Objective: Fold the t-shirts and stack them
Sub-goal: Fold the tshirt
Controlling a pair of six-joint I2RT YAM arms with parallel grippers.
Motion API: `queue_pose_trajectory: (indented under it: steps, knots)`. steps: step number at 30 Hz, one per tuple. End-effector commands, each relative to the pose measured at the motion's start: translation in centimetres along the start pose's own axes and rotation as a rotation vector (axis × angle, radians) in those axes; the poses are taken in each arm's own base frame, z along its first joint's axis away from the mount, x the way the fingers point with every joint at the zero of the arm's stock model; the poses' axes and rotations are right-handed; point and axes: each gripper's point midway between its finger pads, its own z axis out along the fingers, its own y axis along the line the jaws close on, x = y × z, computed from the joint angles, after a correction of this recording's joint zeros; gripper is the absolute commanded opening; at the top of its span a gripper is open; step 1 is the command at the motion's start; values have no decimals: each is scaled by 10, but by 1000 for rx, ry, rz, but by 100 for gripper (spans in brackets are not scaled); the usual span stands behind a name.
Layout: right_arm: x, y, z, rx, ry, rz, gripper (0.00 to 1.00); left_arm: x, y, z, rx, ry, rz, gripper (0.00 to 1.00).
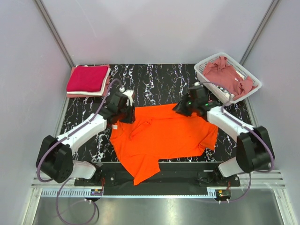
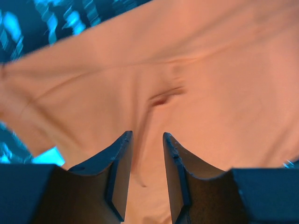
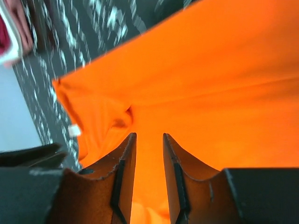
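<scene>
Lying spread on the black marbled surface [image 1: 154, 77] in the top view, the bright orange cloth t-shirt [image 1: 164, 136] overhung the near edge, with the left hand [image 1: 125, 108] and right hand [image 1: 186, 108] at its far corners, probably to fold it forward. Each wrist view showed fingers [image 2: 119, 172] partly open, hovering over orange cloth; bare surface lay beyond, toward the folded crimson-and-pink shirt stack [image 1: 87, 79].

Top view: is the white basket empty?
No, a dusty rose t-shirt lies crumpled inside the basket.
</scene>
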Motion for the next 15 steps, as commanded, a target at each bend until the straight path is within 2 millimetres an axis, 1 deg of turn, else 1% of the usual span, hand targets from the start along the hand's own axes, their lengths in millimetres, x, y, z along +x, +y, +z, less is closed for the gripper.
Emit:
queue_pose_trajectory:
  steps: [1,2,3,4,5,6,7,8,9,10,11,12,13,14,15]
  knots:
    - [20,46,23,-55,-20,100,36,37,33,-1,-149,7,-129,37]
    - [29,44,38,-16,-5,105,36,32,35,-1,-167,-52,-233,38]
    - [41,64,41,-37,17,97,32,41,41,-4,-189,-77,-291,40]
    - [48,70,47,-28,40,143,30,40,45,-5,-202,-103,-344,40]
    - [65,64,62,20,91,154,28,37,42,-6,-183,-126,-403,41]
    - [73,82,65,-1,114,149,28,36,40,-8,-168,-137,-415,41]
    - [83,88,70,4,139,150,28,34,38,-10,-158,-142,-422,41]
    - [95,84,81,31,168,142,28,32,35,-11,-138,-142,-413,41]
    - [104,99,82,9,183,122,28,27,32,-13,-123,-150,-400,41]
    - [110,103,86,9,196,119,29,27,31,-14,-112,-148,-372,41]
    - [121,100,94,31,218,115,29,27,30,-14,-109,-146,-363,42]
    - [122,108,96,22,221,118,30,29,31,-14,-111,-142,-352,42]
    - [127,109,99,26,231,116,30,33,30,-12,-101,-127,-341,42]
    - [132,105,104,47,240,111,32,34,28,-10,-88,-119,-316,42]
    - [132,109,106,45,238,111,33,38,26,-6,-73,-99,-302,42]
